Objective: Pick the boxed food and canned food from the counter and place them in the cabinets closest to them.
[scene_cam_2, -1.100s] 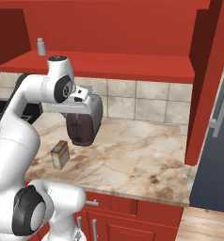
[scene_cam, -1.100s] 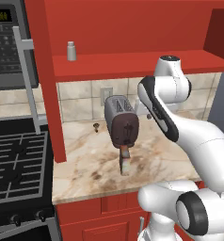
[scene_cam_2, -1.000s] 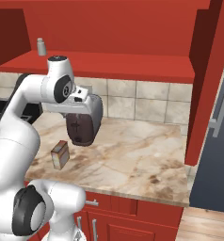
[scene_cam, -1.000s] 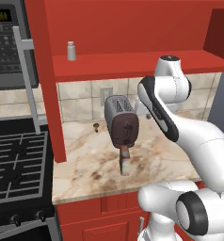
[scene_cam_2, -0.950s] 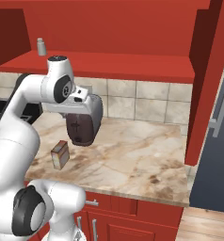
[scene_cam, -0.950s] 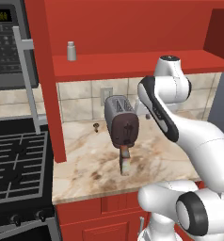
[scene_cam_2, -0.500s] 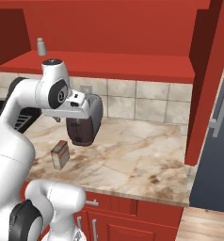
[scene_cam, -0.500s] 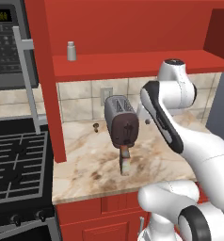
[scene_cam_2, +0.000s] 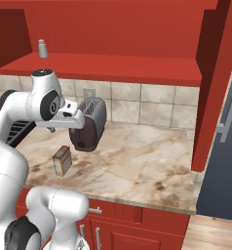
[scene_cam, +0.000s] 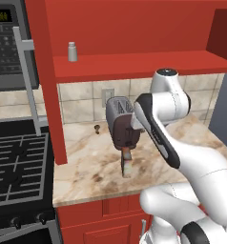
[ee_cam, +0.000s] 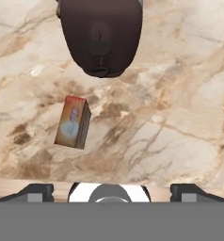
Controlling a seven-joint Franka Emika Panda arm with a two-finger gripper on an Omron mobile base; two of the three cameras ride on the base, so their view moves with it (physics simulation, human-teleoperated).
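The boxed food (ee_cam: 72, 122), a small tan box with a reddish top, stands upright on the marbled counter (ee_cam: 170, 141) near its front edge, in front of the toaster. It also shows in the base views (scene_cam: 127, 165) (scene_cam_2: 62, 160). My gripper (ee_cam: 115, 190) hangs above the counter and looks down. It is open, its fingertips (ee_cam: 36, 190) are wide apart, and nothing is between them. The box lies below and a little left of the gripper's middle, apart from it. The red cabinets with their open shelf (scene_cam: 134, 62) (scene_cam_2: 113, 68) are overhead. The canned food is out of view.
A dark brown toaster (scene_cam: 120, 128) (scene_cam_2: 88, 127) (ee_cam: 100, 33) stands against the tiled wall behind the box. A grey shaker (scene_cam: 73, 51) (scene_cam_2: 42, 48) sits on the shelf. The stove (scene_cam: 15, 162) and microwave (scene_cam: 5, 47) are at left, and a red side panel (scene_cam_2: 210, 97) bounds the right.
The arm's elbow and upper links have swung a little away from the wall and sideways. The box and the toaster stand where they were.
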